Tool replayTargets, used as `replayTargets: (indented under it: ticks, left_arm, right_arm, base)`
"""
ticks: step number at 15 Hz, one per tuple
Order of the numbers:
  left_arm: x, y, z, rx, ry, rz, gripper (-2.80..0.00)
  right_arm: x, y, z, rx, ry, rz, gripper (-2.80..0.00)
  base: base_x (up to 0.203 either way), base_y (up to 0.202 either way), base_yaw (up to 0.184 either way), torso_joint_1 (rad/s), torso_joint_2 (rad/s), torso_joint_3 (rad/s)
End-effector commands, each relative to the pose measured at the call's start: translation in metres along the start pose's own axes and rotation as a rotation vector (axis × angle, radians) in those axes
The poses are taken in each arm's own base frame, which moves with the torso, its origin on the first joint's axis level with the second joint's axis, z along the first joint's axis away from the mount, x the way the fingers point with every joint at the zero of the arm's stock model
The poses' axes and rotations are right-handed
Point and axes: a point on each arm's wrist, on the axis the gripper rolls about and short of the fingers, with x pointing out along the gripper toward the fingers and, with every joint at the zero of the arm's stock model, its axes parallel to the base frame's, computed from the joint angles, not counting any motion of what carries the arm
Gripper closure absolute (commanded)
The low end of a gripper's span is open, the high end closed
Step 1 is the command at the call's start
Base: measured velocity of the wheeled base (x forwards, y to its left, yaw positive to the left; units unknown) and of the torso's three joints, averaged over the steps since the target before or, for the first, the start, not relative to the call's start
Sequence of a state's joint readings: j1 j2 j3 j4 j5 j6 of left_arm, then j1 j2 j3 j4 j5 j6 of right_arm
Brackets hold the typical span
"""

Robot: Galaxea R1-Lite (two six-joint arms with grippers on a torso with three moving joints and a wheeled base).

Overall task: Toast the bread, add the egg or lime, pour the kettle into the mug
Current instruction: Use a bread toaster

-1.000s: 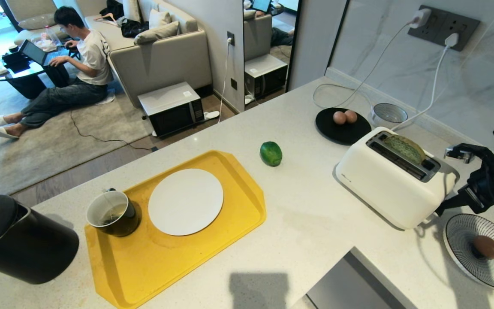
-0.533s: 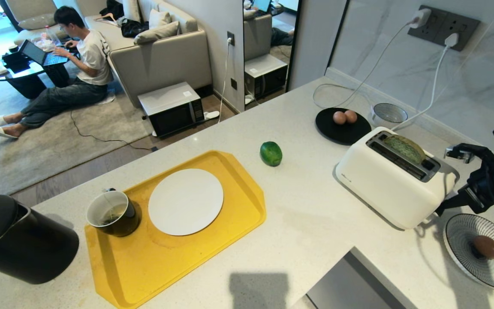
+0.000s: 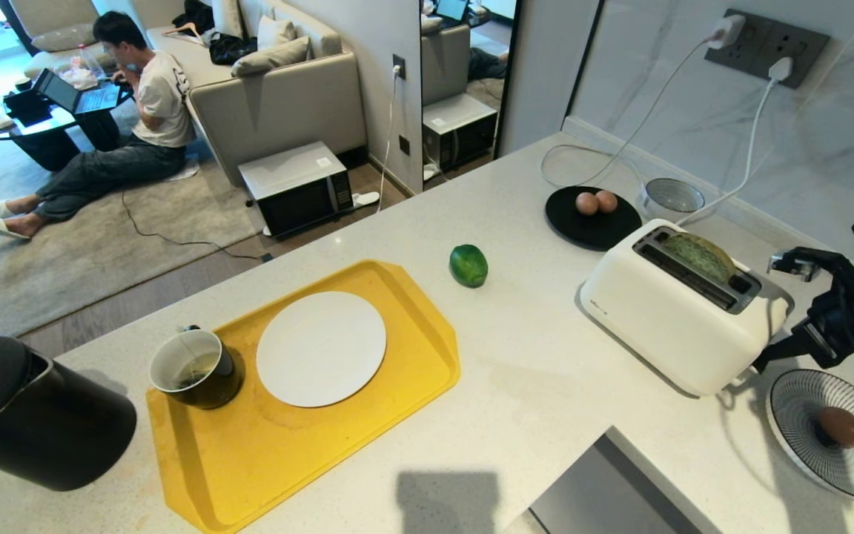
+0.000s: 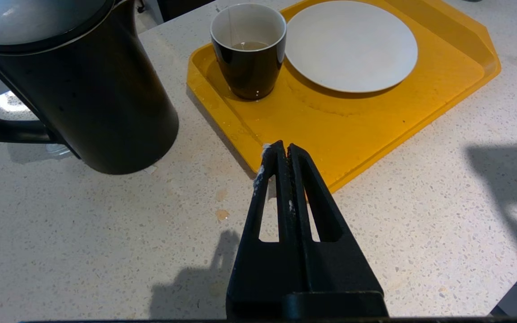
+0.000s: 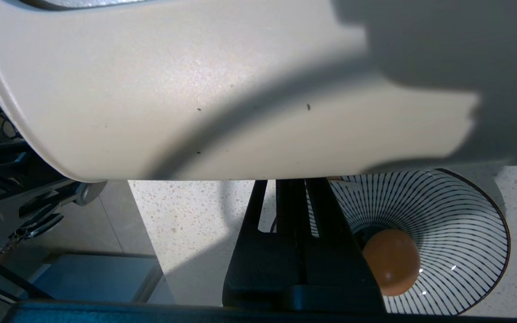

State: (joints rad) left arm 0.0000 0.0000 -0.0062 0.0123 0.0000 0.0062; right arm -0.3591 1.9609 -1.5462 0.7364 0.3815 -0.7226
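The pale green bread (image 3: 701,256) stands in a slot of the white toaster (image 3: 664,319). My right gripper (image 3: 760,365) is shut, its tips pressed at the toaster's right end (image 5: 195,89), low down; the right gripper's tips (image 5: 292,181) are hidden under the toaster's edge. The egg (image 3: 842,426) lies in a striped bowl (image 5: 465,215) just beside it. The lime (image 3: 468,265) sits on the bare counter. The black kettle (image 4: 74,85) stands at the near left. The mug (image 4: 248,49) is on the yellow tray (image 4: 375,121). My left gripper (image 4: 283,148) is held shut, short of that tray's near corner, holding nothing.
A white plate (image 3: 321,348) lies on the tray. A black plate (image 3: 605,230) with two brown eggs and a small bowl (image 3: 672,196) stand behind the toaster, with cables running to the wall sockets (image 3: 768,44). A person (image 3: 145,96) sits on the floor beyond the counter.
Neither arm nor anything on the counter has moved. Only the seated person's hand has lifted from the laptop.
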Motion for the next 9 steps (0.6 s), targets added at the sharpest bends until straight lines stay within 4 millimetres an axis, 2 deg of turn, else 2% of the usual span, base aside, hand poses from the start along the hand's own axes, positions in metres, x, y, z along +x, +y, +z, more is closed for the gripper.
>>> replayTargets:
  ticks: [1, 9]
  left_arm:
    - [0.0001, 0.0, 0.0, 0.0, 0.002, 0.001, 0.0]
    - [0.0001, 0.0, 0.0, 0.0, 0.001, 0.0, 0.0]
  right_arm:
    - [0.0002, 0.0001, 0.0001, -0.004, -0.001, 0.004, 0.0]
    - [0.002, -0.0013, 0.0006, -0.005, 0.0, 0.005, 0.0]
  base:
    - [0.0, 0.0, 0.0, 0.0, 0.0, 0.0]
    - [0.0, 0.0, 0.0, 0.0, 0.0, 0.0]
